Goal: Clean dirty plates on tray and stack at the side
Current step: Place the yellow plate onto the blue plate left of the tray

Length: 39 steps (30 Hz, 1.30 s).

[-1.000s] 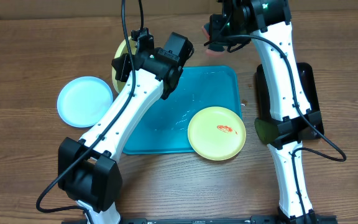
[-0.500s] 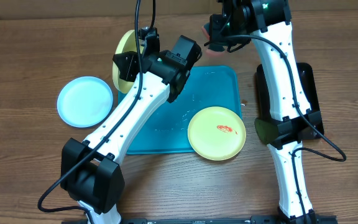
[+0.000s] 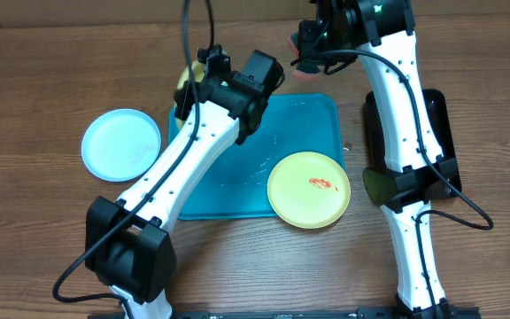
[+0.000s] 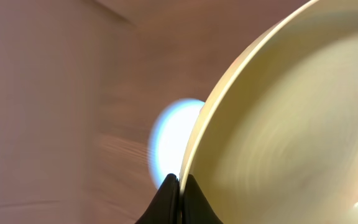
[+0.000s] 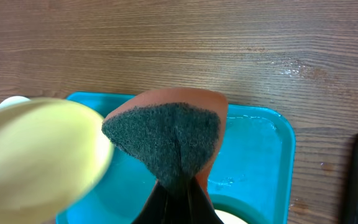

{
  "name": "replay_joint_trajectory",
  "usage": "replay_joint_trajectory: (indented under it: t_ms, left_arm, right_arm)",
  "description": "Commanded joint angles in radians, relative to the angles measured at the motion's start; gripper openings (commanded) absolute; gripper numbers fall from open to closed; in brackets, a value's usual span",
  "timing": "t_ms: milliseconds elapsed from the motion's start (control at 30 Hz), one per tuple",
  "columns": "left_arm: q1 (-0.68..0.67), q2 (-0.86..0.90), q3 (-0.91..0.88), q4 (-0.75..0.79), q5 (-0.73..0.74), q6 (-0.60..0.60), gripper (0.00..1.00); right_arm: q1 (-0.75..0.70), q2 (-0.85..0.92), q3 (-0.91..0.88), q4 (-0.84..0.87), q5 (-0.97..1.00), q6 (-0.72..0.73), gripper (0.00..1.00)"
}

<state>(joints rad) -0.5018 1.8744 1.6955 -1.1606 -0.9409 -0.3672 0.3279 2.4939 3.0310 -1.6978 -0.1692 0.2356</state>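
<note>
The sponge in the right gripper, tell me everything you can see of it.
The sponge has a dark green scouring face on a reddish-orange body. It is pinched into a fold by the right gripper, scouring face toward the wrist camera, and hangs over the far rim of the turquoise tray. Nothing else seems to touch it.

This looks like a robotics lab bench, not a kitchen. A left arm (image 3: 175, 168) and a right arm (image 3: 405, 115) stand at the near edge of a bare wood-grain desk (image 3: 25, 266). Black cables (image 3: 187, 22) run past its far edge. A turquoise tray (image 3: 317, 124) of plastic sits mid-desk.
</note>
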Motion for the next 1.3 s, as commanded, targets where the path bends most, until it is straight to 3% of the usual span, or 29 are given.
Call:
replay_joint_trajectory:
  t_ms: [0, 333, 600, 833, 1033, 1267]
  left_arm:
    - [0.066, -0.016, 0.015, -0.002, 0.434, -0.018, 0.05]
    - [0.371, -0.016, 0.014, -0.018, 0.909, 0.121, 0.05]
    - [0.66, -0.016, -0.03, -0.001, 1.044, 0.167, 0.04]
    - [0.936, -0.016, -0.201, 0.18, 1.231, 0.151, 0.05]
    - [1.046, -0.015, -0.349, 0.335, 1.22, 0.124, 0.04]
    - [1.049, -0.014, -0.449, 0.499, 1.138, 0.089, 0.04]
  right_arm:
    - [-0.004, -0.025, 0.017, 0.004, -0.008, 0.004, 0.04]
    - [-0.004, -0.025, 0.017, 0.004, -0.009, 0.004, 0.04]
    - [-0.004, -0.025, 0.017, 0.004, -0.009, 0.004, 0.04]
    - [-0.003, -0.025, 0.017, 0.004, -0.009, 0.004, 0.04]
    - [-0.003, -0.025, 0.017, 0.004, -0.009, 0.004, 0.04]
    - [-0.003, -0.025, 0.017, 0.004, -0.009, 0.004, 0.04]
